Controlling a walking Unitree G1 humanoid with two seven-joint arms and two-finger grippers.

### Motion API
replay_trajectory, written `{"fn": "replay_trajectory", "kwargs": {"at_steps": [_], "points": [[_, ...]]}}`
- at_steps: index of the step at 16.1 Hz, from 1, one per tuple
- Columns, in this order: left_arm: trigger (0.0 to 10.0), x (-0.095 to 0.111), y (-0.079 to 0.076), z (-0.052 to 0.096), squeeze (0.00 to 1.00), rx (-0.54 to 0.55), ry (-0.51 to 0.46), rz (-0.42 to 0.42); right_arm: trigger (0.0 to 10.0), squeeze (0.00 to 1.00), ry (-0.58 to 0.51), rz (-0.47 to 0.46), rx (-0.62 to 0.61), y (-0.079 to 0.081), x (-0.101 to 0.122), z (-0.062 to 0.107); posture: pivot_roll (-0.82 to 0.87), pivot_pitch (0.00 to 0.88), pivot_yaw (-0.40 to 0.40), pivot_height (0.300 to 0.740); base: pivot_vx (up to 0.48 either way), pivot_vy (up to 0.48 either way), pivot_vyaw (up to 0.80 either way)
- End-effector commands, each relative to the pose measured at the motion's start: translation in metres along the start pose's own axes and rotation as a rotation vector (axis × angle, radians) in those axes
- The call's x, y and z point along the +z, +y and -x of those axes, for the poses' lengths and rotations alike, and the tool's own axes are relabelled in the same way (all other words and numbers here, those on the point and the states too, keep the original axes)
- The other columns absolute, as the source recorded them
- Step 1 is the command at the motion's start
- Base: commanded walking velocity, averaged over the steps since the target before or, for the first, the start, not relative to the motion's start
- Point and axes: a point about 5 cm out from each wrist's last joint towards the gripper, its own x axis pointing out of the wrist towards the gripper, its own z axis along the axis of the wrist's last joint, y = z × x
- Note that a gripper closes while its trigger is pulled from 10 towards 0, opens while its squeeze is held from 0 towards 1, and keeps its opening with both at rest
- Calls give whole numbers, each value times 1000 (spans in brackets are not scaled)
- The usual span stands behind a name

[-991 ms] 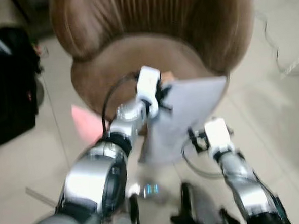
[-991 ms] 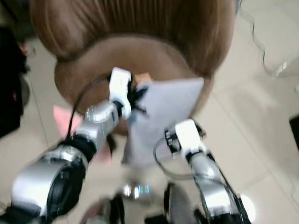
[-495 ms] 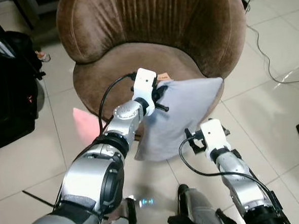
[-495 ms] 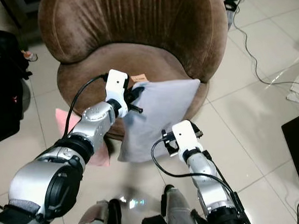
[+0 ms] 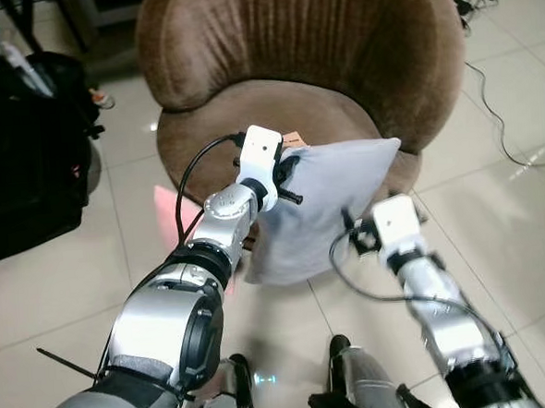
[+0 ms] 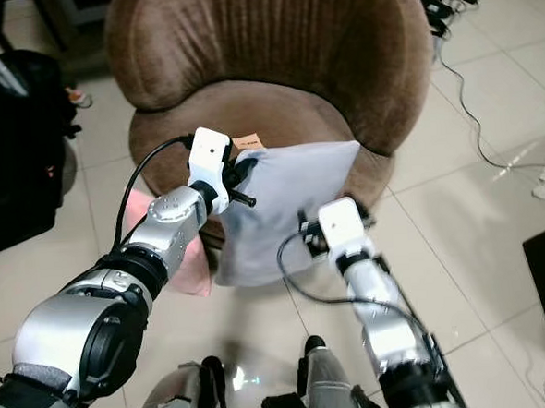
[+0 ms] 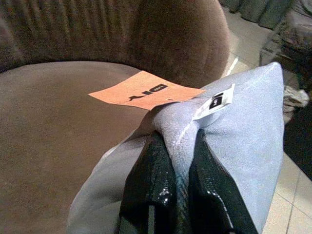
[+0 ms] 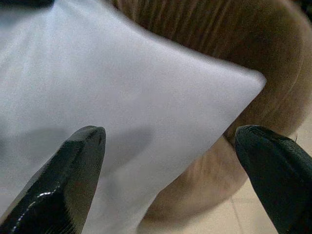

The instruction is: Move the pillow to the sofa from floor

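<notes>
Pillow (image 5: pixel 323 201): grey, hanging at the sofa's (image 5: pixel 301 63) front edge.
Left gripper (image 7: pixel 175 146): clamped on the pillow's top corner.
Right gripper (image 8: pixel 170 146): fingers wide apart, holding nothing, beside the pillow.

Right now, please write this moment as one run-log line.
left gripper: shut on pillow corner | right gripper: open, beside pillow | pillow: lifted, at sofa front | not yet on seat
</notes>
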Motion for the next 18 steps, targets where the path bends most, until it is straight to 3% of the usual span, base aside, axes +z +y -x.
{"fn": "replay_trajectory", "kwargs": {"at_steps": [1,4,16,18], "points": [[0,8,0,-1,0,6,-44,-32,10000,0,5,-6,-30,-7,-3,4,-76,194,-36,740,0,0,0],[0,14,-2,-3,0,3,-52,-98,10000,0,-4,-4,-43,-7,-4,4,-74,190,-34,740,0,0,0],[0,26,-5,-6,0,2,-80,-220,10000,0,30,-15,-32,3,-14,8,-77,153,-18,740,0,0,0],[0,29,-4,-6,0,14,-92,-259,10000,0,-85,-13,-105,-13,6,5,-79,151,-14,740,0,0,0]]}}
